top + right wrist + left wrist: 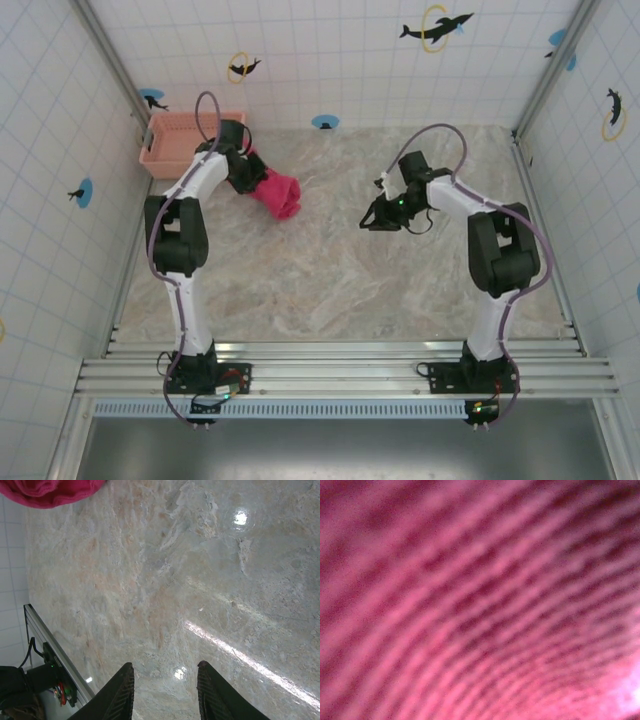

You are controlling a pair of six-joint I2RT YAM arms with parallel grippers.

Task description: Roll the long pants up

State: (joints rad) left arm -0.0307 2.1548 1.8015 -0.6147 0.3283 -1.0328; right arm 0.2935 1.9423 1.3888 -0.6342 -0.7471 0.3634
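**At far-left tabletop (330,280): moving the bundled pants (277,192) to basket**

Looks like one compact magenta bundle, near basket (180,145) toward the back wall. No loose legs trailing out in top view. Reads as late in the task: carrying the bundle to basket, not rolling it.

Left end effector (243,176): at bundle's basket side, touching or buried in cloth. Can't tell whether apart, together or clamped on fabric. Left wrist view gives blurred magenta weave pressed up to the lens.

Right end effector (373,219): well apart from bundle, mid-tabletop, hovering over bare marble. Fingers (121,692) apart, nothing between. Pants edge sits at upper-left corner of right wrist view.

For the step in hand:
- Lift, don't drag. Dragging likely slides the whole bundle instead of raising it.
- Carry it to the basket. Avoid shoving cloth into its wall or catching the lattice.
- Close on a full fold, not a single layer.
- Check for a stray leg under the bundle before calling it done.
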